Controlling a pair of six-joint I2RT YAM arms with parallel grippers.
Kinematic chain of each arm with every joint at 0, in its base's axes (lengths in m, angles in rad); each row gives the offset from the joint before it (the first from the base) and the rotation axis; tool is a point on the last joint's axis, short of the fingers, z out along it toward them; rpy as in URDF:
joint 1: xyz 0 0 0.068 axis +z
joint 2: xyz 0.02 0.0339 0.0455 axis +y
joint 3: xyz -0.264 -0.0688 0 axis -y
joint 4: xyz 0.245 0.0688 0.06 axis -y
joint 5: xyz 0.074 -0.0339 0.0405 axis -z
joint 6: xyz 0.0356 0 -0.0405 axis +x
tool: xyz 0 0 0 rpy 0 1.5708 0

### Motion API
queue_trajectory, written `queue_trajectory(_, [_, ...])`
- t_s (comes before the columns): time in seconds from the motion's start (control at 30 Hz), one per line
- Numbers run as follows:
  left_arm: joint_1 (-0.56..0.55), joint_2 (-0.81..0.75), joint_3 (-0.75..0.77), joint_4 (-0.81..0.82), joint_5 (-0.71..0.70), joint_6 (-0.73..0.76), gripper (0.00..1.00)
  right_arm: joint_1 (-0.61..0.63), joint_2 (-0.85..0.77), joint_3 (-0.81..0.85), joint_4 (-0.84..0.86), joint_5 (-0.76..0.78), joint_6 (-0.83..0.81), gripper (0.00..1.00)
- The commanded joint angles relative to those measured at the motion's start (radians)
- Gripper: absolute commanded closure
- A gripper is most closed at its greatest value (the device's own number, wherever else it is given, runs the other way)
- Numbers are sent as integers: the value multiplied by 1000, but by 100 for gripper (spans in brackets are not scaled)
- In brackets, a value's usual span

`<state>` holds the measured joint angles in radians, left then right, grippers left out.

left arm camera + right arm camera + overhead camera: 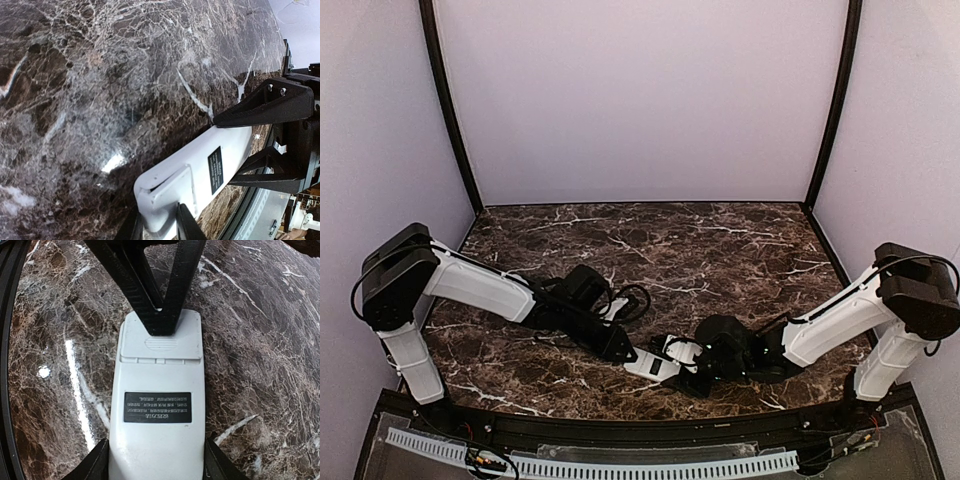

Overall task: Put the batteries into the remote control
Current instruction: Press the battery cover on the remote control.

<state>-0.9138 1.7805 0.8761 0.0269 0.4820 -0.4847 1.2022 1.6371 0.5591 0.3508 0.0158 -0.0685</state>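
Smooth matt white plastic remote control; glossy dk marble-look table.

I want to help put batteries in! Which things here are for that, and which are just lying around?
For the job: remote control, back up; left gripper; right gripper. No batteries in view.
Just there: marble table; lilac walls.

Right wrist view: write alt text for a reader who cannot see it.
A white remote, back side up over a dark marble table, has its near end gripped by the right gripper. At the far end, the left gripper brings its black fingers down in a V onto the battery cover. A black label sits mid-body.
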Motion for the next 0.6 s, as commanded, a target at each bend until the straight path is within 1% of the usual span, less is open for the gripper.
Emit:
queue_trajectory(0.0, [-34, 43, -9, -19, 17, -6, 77, -3, -1, 15, 35, 10, 3, 100])
queue_trajectory(0.27, [-34, 48, -47, 8, 29, -70, 77, 0, 2, 18, 41, 23, 42, 100])
queue_trajectory(0.57, [-35, 57, -83, 40, 24, -118, 77, 5, 2, 20, 49, 20, 49, 100])
